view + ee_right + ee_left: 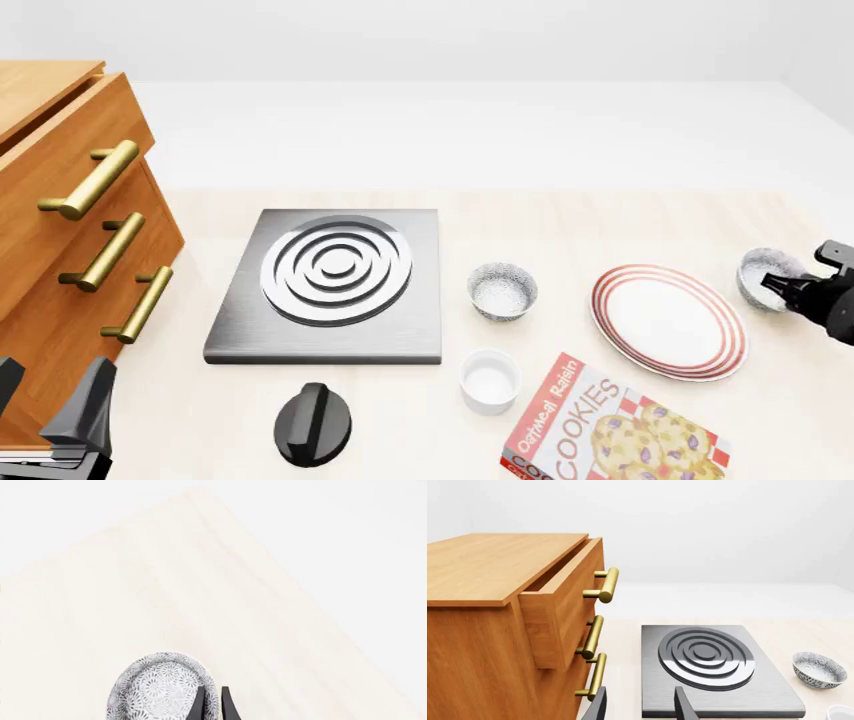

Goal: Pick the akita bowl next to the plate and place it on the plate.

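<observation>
The plate (667,321), white with red rings, lies on the table at the right. Just beyond its right rim is the akita bowl (766,272), grey-speckled outside and inside. My right gripper (787,285) comes in from the right edge and is shut on the bowl's near rim. In the right wrist view the two dark fingertips (200,703) pinch the edge of the patterned bowl (160,690), with the gripper (212,703) almost fully shut. My left gripper (51,405) stands open at the bottom left by the cabinet, holding nothing, and shows as the gripper (640,707) in the left wrist view.
A look-alike bowl (503,290) sits left of the plate. A plain white cup (490,378) and a cookie box (607,435) lie nearer me. A grey stove slab (334,285), a black knob (314,423) and a wooden cabinet (67,250) with its top drawer (564,597) ajar fill the left.
</observation>
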Robot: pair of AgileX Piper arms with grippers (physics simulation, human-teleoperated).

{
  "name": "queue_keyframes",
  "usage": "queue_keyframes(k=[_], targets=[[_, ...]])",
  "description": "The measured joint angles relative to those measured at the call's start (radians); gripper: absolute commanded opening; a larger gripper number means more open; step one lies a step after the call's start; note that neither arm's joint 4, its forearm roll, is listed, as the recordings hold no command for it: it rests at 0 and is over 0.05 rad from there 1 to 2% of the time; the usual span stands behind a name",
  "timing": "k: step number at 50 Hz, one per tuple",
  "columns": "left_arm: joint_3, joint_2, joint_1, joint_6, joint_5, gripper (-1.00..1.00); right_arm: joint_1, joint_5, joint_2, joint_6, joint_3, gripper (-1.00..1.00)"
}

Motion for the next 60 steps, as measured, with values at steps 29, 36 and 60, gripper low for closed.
queue_keyframes(k=[29, 36, 60], targets=[[0.0, 0.0, 0.0, 0.0, 0.0, 1.0, 0.01, 0.066, -0.092, 0.034, 0.014, -1.0], [0.0, 0.0, 0.0, 0.0, 0.0, 1.0, 0.012, 0.081, -0.121, 0.041, 0.025, -1.0], [0.0, 0.0, 0.0, 0.0, 0.0, 1.0, 0.027, 0.127, -0.204, 0.065, 0.051, -1.0]])
